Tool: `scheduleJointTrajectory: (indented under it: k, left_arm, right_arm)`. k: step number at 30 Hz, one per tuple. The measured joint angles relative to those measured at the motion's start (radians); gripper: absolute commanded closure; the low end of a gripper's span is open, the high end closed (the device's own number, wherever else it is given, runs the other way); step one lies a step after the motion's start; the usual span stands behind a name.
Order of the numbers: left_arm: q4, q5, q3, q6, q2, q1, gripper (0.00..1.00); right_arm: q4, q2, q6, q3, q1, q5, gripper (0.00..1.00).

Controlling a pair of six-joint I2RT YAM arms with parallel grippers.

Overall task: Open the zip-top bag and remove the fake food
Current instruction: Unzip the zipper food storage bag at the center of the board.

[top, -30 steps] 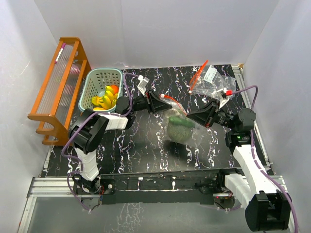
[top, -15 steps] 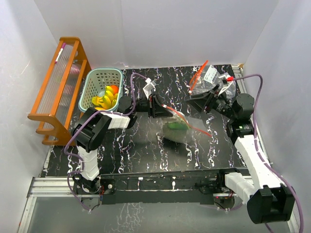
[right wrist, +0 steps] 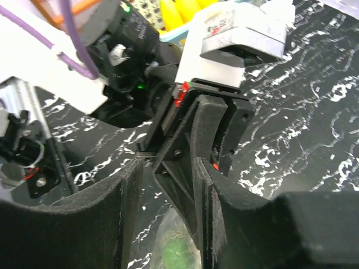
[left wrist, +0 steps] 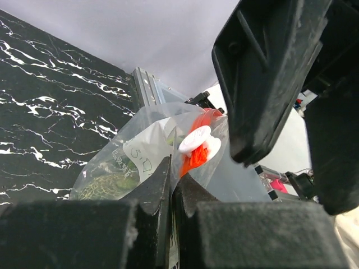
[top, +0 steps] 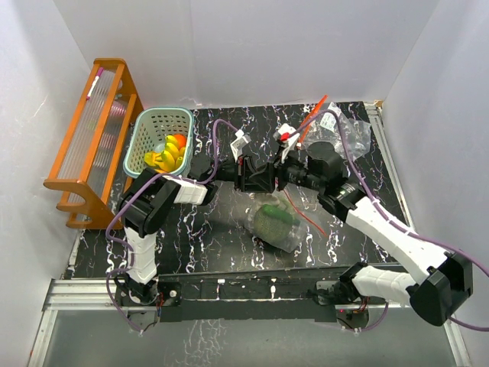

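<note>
Your left hand (left wrist: 171, 185) is clenched on the top edge of the clear zip-top plastic bag (top: 276, 223), pinching the film just beside the orange-red zip strip (left wrist: 197, 157) and its white slider (left wrist: 195, 139). The bag hangs down from that grip over the middle of the black, white-veined tabletop (top: 229, 237). You cannot tell whether its bottom touches the surface. Inside it sits the green, bumpy plastic toy food piece (top: 271, 218), low in the bag and fully enclosed.

Your right hand (right wrist: 168, 168) faces the left one, tip to tip. Its fingers (right wrist: 210, 218) stand parted, with the left hand's black fingers showing in the gap between them. It is released, and no film shows between its pads.

At the far left, the teal slatted plastic basket (top: 145, 131) holds a yellow plastic banana bunch (top: 162, 159) and a round orange plastic fruit (top: 178, 141). An orange wooden rack (top: 80, 180) stands just beside the basket. A second crumpled clear bag (top: 348, 126) with a red strip lies at the far right corner, well apart from the one you hold.
</note>
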Motion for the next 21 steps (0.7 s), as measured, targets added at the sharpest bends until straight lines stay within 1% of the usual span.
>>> scheduleJointTrajectory:
  k: [7, 10, 11, 13, 17, 21]
  left_arm:
    - [-0.001, 0.006, 0.0, 0.0, 0.0, 0.0, 1.0]
    - [-0.001, 0.007, 0.0, 0.001, 0.0, 0.0, 1.0]
    - [-0.001, 0.007, 0.0, 0.001, 0.0, 0.0, 1.0]
    - [-0.001, 0.007, 0.0, 0.003, 0.0, 0.0, 1.0]
    - [-0.001, 0.007, 0.0, 0.004, 0.0, 0.0, 1.0]
    - [0.0, 0.007, 0.0, 0.004, 0.0, 0.0, 1.0]
  right_arm:
    - [-0.058, 0.056, -0.061, 0.031, 0.077, 0.208, 0.6]
    - [-0.06, 0.056, -0.065, 0.031, 0.09, 0.259, 0.6]
    - [-0.061, 0.056, -0.065, 0.031, 0.092, 0.272, 0.59]
    - [-0.061, 0.055, -0.064, 0.031, 0.092, 0.305, 0.51]
    - [-0.061, 0.032, -0.061, 0.025, 0.092, 0.364, 0.51]
    - [-0.059, 0.007, -0.06, 0.024, 0.092, 0.386, 0.53]
